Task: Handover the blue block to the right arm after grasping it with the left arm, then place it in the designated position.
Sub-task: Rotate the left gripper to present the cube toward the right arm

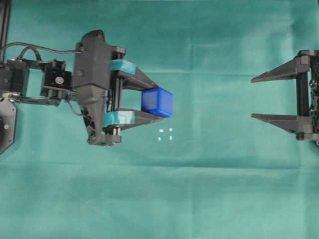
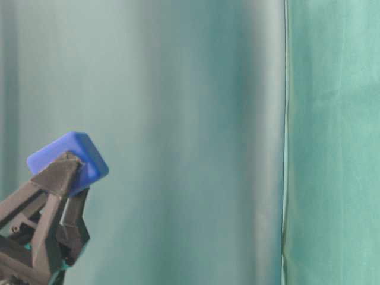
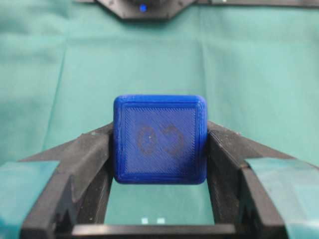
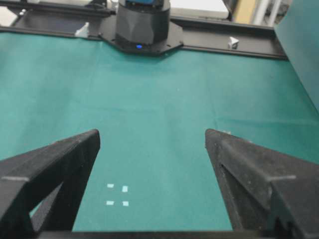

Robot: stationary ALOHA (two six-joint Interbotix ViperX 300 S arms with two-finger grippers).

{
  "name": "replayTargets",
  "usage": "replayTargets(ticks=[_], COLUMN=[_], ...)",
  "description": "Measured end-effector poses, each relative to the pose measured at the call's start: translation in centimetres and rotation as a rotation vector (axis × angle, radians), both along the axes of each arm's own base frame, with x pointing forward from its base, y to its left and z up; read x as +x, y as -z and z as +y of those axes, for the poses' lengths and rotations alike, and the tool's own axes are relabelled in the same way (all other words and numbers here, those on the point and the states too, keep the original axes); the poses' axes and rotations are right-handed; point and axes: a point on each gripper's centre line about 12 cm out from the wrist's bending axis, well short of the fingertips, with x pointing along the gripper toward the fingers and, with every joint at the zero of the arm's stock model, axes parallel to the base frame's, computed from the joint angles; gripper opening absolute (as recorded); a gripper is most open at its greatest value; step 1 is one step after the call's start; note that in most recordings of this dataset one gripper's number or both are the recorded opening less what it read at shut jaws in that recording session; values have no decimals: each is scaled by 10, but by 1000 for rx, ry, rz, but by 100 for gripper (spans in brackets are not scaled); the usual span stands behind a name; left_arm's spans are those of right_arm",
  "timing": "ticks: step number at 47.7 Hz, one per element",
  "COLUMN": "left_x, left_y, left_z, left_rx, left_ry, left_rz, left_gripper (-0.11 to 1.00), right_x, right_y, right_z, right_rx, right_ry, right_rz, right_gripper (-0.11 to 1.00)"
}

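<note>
The left claw is clamping the blue block only at its fingertips; the right claw is gaping apart, so a misaligned handover risks dropping it.

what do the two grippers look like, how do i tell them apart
The left gripper is black with pointed fingers wrapped in teal tape bands, and black cables loop off its wrist. The right gripper is plain black, with pointed wedge-shaped fingers and no tape.

The small blue plastic cube sits between the left gripper's taped fingertips, the four white marks just beside it on the green cloth, the right gripper well apart opposite.
</note>
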Motion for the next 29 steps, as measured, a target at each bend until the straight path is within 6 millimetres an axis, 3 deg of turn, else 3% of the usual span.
replayTargets(ticks=[29], left_x=[-10], left_y=[7], left_z=[0], left_rx=[-2], left_ry=[2], left_rz=[-117], left_gripper=[46], right_x=[0], right_y=[0], right_z=[0], right_rx=[-3], right_ry=[0], right_rz=[-1], right_gripper=[93])
